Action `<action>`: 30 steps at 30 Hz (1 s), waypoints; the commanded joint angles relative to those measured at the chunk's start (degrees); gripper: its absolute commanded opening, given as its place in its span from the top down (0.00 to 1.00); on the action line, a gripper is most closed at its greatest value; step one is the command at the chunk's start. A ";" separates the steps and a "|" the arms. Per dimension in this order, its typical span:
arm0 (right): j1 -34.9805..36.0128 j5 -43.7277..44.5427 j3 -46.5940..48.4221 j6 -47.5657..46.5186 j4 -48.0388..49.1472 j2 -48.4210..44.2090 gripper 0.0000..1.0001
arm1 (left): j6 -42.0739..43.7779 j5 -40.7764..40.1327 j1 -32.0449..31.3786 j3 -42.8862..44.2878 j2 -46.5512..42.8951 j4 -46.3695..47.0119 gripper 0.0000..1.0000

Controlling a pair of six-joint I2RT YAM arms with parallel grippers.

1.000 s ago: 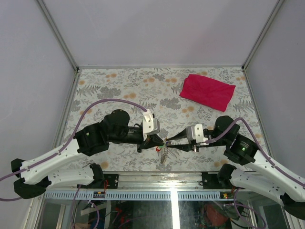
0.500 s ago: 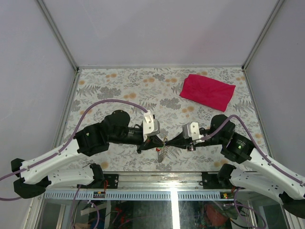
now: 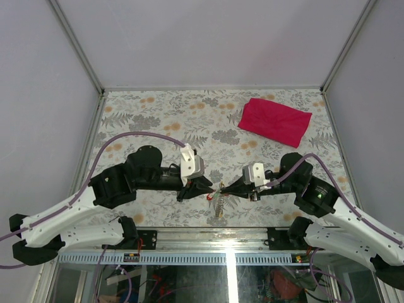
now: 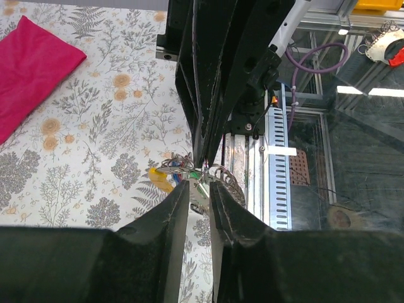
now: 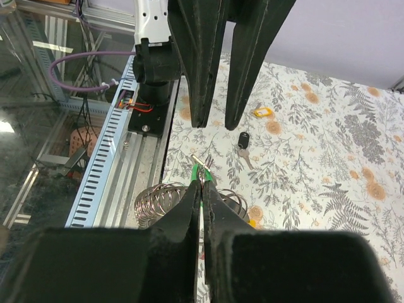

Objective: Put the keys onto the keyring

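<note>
**Left arm draws back and lets go while right pinches a key**

Since the earlier frames the left gripper (image 3: 207, 188) has pulled away to the left and its fingers have parted. The right gripper (image 3: 225, 189), which closed and moved in toward the middle, has not shifted in the last half second.

From above, the two grippers point at each other over the near edge of the floral table (image 3: 145, 120), tips close but apart. The keyring (image 3: 218, 203) trails toward the table edge just beneath the right gripper's tip. A red cloth (image 3: 274, 122) lies well away at the far right.

On the left wrist, the left fingers (image 4: 170, 218) stand apart with a slim gap. Beyond them the right fingers come down pressed together over the ring's silvery coil (image 4: 226, 179) and a yellow tag (image 4: 158, 179).

On the right wrist, the right fingers are clamped on a green-tagged key (image 5: 196, 172), its metal end poking out. Coil loops show on both sides of them. Opposite, the left fingers (image 5: 197, 76) hang spread with nothing between. A black key (image 5: 243, 140) and a loose yellow tag (image 5: 262, 112) lie on the table beyond.
</note>
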 commanded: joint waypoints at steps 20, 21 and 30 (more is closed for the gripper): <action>0.19 -3.21 3.60 -2.06 0.49 -1.27 1.00 | 2.24 6.17 0.31 3.28 4.81 -0.57 0.84; 0.17 -3.15 3.54 -2.07 0.46 -1.41 1.00 | 2.27 6.21 0.26 3.31 4.77 -0.58 0.88; 0.19 -3.11 3.60 -1.70 0.87 -1.89 1.00 | 2.05 7.19 0.29 3.30 4.27 -0.84 0.76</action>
